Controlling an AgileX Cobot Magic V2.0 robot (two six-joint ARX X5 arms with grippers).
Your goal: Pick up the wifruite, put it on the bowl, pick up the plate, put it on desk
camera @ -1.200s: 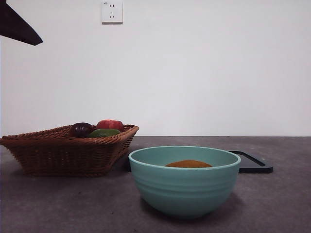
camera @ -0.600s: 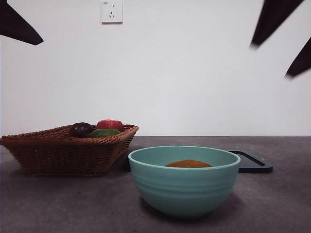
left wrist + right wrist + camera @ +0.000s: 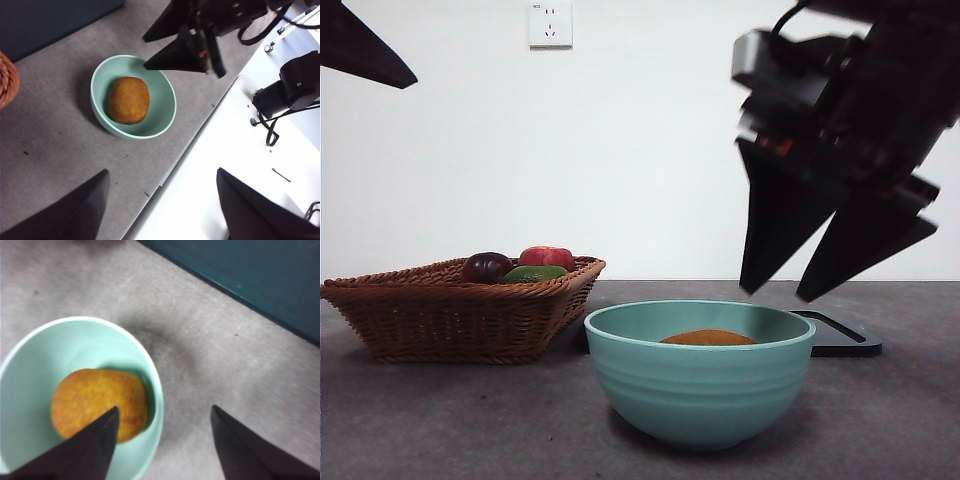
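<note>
Fruit [image 3: 708, 338]: brown-orange, fuzzy, lying inside the bowl [image 3: 700, 390] — only its top shows over the rim in front view.
Bowl: teal, upright on the desk [image 3: 440, 420], near its front edge.
R gripper [image 3: 790, 292]: jaws spread, nothing held — hanging just above the bowl's rim on the tray side.
L gripper [image 3: 162, 200]: jaws apart, empty, high and well off the bowl.
Basket [image 3: 460, 310]: wicker, w/ dark, red and green fruit.
Tray [image 3: 840, 335]: black, behind the bowl.
Writing: none legible — wall socket's small mark unreadable.
</note>
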